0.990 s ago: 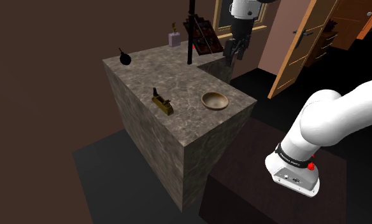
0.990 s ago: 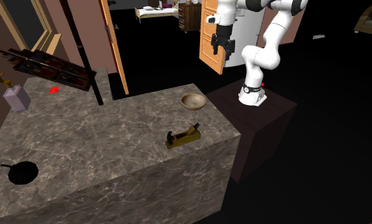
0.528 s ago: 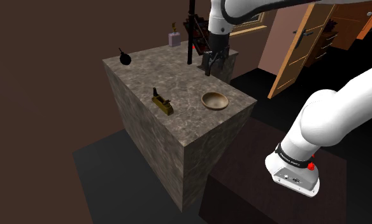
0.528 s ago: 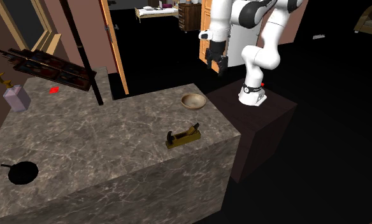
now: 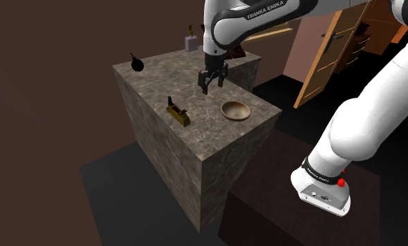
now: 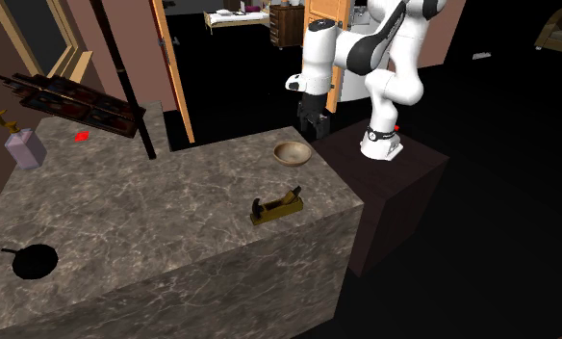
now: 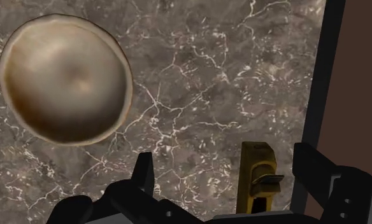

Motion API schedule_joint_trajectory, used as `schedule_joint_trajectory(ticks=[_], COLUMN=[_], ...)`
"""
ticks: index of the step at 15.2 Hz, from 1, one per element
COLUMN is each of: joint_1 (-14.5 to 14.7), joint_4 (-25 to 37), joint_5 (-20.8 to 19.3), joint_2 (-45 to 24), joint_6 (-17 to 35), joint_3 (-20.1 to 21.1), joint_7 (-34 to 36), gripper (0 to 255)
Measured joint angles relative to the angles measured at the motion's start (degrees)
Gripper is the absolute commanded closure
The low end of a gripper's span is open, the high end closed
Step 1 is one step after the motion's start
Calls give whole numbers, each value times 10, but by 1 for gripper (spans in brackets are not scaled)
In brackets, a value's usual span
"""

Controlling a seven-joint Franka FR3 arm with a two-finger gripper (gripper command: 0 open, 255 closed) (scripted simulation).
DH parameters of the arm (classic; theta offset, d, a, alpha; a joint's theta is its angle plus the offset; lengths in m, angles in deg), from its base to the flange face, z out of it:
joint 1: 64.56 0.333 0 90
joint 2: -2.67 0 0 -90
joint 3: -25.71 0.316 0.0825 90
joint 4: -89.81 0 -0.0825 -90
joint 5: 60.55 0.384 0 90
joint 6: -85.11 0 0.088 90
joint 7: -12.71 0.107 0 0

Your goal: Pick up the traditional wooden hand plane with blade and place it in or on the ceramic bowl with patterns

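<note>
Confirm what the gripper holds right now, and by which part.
Nothing. The gripper hangs open above the stone block; the wooden hand plane lies on it, untouched.

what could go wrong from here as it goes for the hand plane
1. The hand plane lies near the table edge; a glancing touch from the open tool might push it off.
2. The bowl looks shallow and sits by a corner, so the hand plane may tip out or shove it.
</note>
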Motion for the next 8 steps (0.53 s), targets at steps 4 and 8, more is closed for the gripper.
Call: schedule_joint_trajectory(ticks=[4,8], joint_1=[5,11], joint_4=[52,122], joint_5=[-10,-24], joint_2=[-84,-177], joint_6=[33,57], joint_3=[10,13], joint_7=[30,56], gripper=[0,0])
